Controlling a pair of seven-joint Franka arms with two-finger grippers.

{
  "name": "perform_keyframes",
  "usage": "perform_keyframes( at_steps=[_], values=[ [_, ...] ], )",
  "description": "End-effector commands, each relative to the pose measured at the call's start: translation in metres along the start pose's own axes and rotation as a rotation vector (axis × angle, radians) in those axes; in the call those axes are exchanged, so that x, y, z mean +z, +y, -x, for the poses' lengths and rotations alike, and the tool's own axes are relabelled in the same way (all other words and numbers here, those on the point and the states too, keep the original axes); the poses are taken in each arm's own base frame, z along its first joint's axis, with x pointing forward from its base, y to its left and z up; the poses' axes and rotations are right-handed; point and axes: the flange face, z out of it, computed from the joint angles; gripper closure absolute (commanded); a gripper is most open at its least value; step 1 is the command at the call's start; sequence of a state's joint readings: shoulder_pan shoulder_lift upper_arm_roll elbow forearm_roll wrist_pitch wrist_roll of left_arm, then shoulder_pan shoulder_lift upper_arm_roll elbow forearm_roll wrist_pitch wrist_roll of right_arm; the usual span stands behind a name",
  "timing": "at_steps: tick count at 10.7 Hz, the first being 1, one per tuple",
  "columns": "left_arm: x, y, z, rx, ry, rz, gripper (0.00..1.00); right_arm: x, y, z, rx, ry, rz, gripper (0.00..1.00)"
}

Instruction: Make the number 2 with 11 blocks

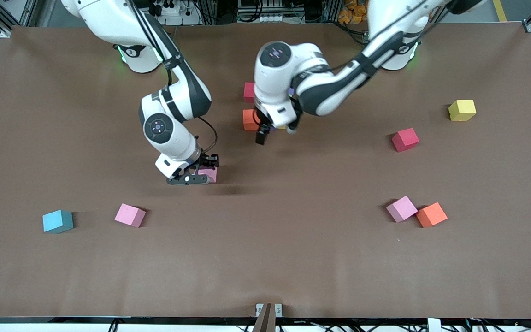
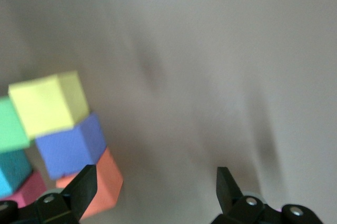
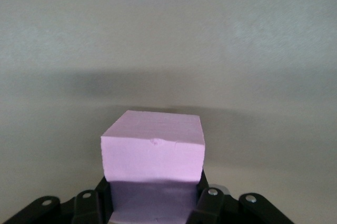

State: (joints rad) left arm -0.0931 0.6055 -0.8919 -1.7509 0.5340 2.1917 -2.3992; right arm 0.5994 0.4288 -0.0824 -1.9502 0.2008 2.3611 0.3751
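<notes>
My right gripper is shut on a pink block, low over the middle of the table. In the right wrist view that pink block fills the space between the fingers. My left gripper hangs open with nothing in it, beside a tight group of blocks. An orange block and a pink-red block of that group show past the arm. The left wrist view shows yellow, green, purple and orange blocks packed together. The arm hides the shape of the number 2.
Loose blocks lie around: yellow and red toward the left arm's end, with pink and orange touching each other nearer the camera. Pink and light blue blocks sit toward the right arm's end.
</notes>
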Motion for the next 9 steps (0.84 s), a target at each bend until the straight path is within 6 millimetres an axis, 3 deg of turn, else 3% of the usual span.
perform_keyframes(
  at_steps=[1, 4, 5, 9],
  values=[
    [-0.008, 0.02, -0.047, 0.1, 0.014, 0.001, 0.0, -0.001, -0.028, 0.021, 0.042, 0.021, -0.005, 0.77],
    [-0.01, 0.054, -0.132, 0.208, 0.009, 0.0, 0.0, 0.012, -0.082, 0.056, 0.118, 0.049, -0.012, 0.77],
    [-0.009, 0.063, -0.166, 0.247, 0.011, -0.003, 0.0, 0.021, -0.091, 0.065, 0.121, 0.056, -0.013, 0.78],
    [-0.007, 0.075, -0.262, 0.374, 0.025, -0.032, 0.0, 0.052, -0.103, 0.107, 0.089, 0.095, -0.028, 0.79]
  ],
)
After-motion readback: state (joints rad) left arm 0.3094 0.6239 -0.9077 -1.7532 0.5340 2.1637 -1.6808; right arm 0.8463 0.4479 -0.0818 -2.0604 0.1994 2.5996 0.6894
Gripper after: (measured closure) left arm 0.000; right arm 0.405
